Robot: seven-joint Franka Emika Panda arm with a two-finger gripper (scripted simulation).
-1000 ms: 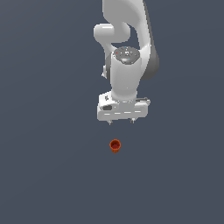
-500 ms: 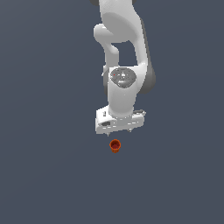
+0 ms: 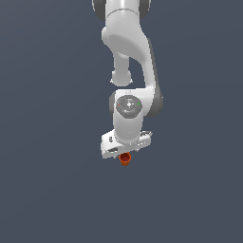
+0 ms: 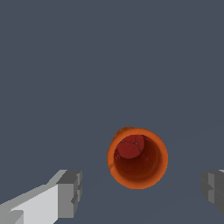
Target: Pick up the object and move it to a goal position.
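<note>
The object (image 3: 125, 159) is a tiny orange-red cup with a dark hollow top, standing upright on the grey floor. In the exterior view my white gripper (image 3: 125, 153) hangs straight over it, and its body covers the cup's upper part. The wrist view looks down into the object (image 4: 138, 157), which lies below my two grey fingertips (image 4: 70, 194). The gripper (image 4: 142, 190) is open, with clear gaps on both sides of the cup, and neither finger touches it.
A plain dark grey floor surrounds the cup in both views. The white arm (image 3: 130, 57) rises from the gripper toward the exterior view's top edge. Nothing else shows.
The gripper has come down from well above the cup, but its fingers are still above it. The cup has not moved.
</note>
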